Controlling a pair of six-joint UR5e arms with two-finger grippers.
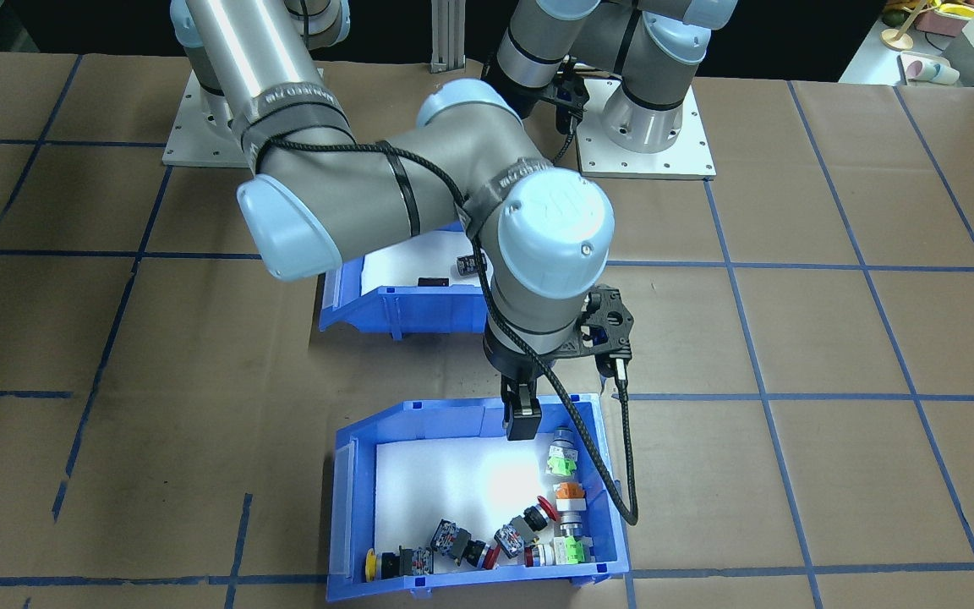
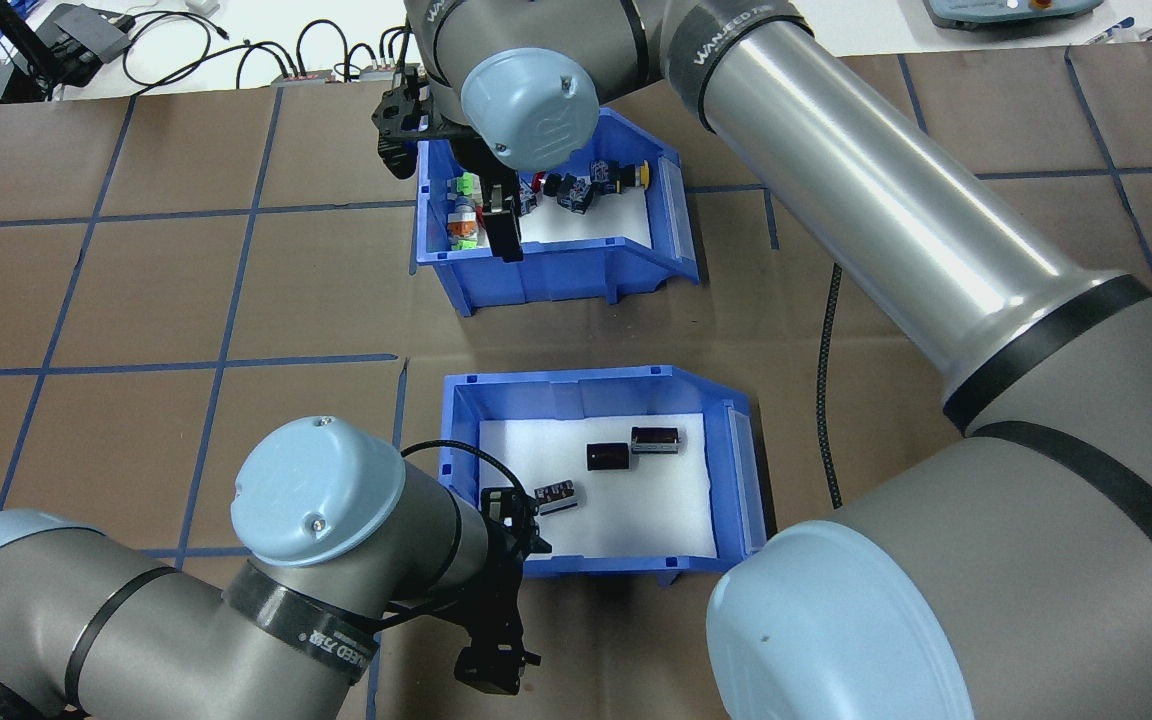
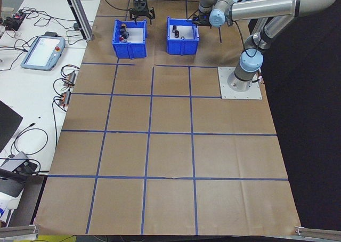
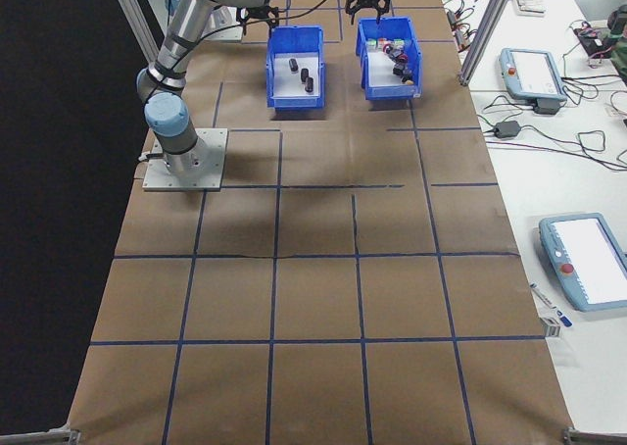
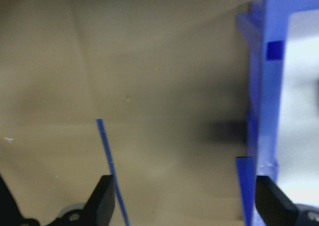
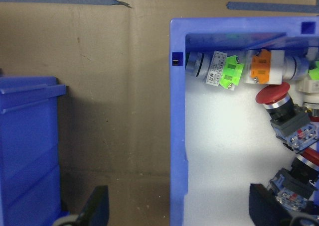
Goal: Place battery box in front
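while the battery box sits on the counter nearest the robot, behind the button bin, nothing looks moved yet. right gripper spread wide astride the button bin's wall; left gripper wide too, just outside the battery box's wall, gripping nothing.

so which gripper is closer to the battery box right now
The left. The left gripper is open at the battery box, just outside its wall. The right gripper is open over the wall of the other bin of push-button parts, farther off.
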